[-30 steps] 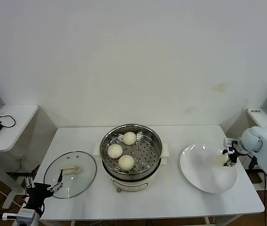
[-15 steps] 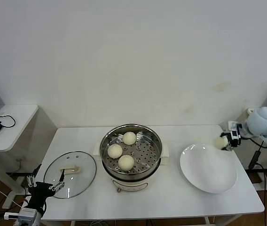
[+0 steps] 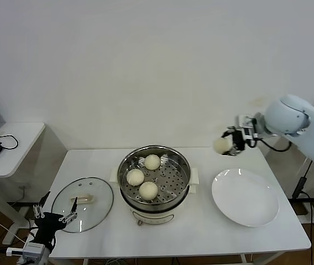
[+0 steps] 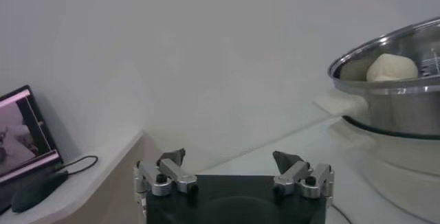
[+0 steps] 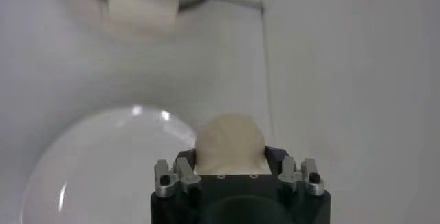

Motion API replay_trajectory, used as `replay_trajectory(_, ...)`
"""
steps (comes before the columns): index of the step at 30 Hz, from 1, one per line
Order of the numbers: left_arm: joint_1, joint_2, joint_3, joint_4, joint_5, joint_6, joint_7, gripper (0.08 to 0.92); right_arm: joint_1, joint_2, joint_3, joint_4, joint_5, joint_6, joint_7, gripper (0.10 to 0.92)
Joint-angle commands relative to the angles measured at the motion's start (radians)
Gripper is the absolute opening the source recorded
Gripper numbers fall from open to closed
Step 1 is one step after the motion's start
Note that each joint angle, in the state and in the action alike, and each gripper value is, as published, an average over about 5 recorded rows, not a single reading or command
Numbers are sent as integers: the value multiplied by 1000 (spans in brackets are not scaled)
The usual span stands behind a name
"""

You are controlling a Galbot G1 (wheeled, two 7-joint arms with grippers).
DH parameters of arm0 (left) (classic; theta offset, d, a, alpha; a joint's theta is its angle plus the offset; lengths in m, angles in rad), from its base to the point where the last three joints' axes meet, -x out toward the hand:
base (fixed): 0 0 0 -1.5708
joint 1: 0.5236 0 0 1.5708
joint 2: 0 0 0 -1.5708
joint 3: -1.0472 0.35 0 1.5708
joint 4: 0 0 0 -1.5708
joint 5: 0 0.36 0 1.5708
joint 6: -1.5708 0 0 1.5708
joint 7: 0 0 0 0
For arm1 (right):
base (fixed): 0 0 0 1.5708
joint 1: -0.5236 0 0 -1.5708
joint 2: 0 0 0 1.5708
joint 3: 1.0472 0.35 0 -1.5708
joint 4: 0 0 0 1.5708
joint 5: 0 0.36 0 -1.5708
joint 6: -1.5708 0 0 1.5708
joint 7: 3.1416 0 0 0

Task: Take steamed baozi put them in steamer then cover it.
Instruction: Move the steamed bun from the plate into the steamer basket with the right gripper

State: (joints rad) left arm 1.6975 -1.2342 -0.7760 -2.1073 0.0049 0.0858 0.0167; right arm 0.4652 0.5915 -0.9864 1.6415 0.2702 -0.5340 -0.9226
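Note:
My right gripper (image 3: 230,143) is shut on a cream-white baozi (image 3: 221,145) and holds it in the air above the table, between the steamer (image 3: 153,175) and the white plate (image 3: 245,196). The right wrist view shows that baozi (image 5: 229,142) clamped between the fingers. Three baozi (image 3: 148,190) lie on the steamer's perforated floor. The glass cover (image 3: 82,203) with its cream handle lies flat on the table left of the steamer. My left gripper (image 3: 53,219) hangs open at the table's front left edge, just in front of the cover; the left wrist view shows it (image 4: 229,159) with nothing between the fingers.
The white plate right of the steamer holds nothing. A side table (image 3: 10,148) with a black mouse and cable stands at the far left. The steamer's white pot base (image 4: 399,170) has side handles.
My right gripper has lifted the baozi off the plate and carried it up and left toward the steamer. The left arm has barely moved.

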Motion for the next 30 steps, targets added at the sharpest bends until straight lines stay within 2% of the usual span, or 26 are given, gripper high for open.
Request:
replay_trajectory(1, -1, -1, 1, 7, 4, -3, -1, 823, 162, 235, -183, 63, 324, -179, 188, 636)
replay_trajectory(12, 2, 1, -13, 17, 3, -6, -2, 823, 26, 341, -191, -11, 352, -196, 293, 645)
replay_trajectory(30, -3, 1, -25, 26, 0, -7, -1, 823, -124, 385, -172, -125, 249, -196, 287, 645)
